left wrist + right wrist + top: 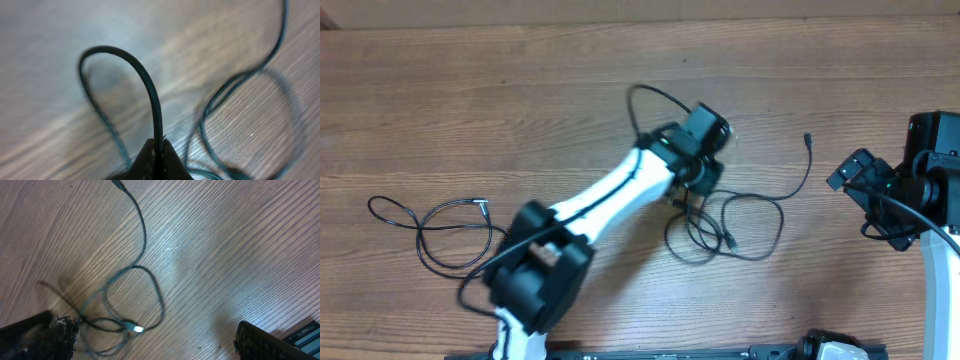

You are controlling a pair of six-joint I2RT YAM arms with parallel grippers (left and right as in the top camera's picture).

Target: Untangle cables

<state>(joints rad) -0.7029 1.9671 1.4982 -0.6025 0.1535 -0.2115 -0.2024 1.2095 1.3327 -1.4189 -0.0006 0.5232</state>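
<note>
left gripper (157, 159) — fingers pinched tight on cable loop (142, 75), at left edge of tangle (740, 228) mid-table (520, 90) | right gripper (858, 195) — fingers spread wide, empty, right of tangle | separate cable (425, 228) lies well apart, far left

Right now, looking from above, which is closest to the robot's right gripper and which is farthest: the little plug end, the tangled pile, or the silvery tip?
1. Little plug end, just left of the open right gripper and a bit toward the table's far edge.
2. Tangled pile, in the middle of the table.
3. Silvery tip, far over on the left side.
</note>
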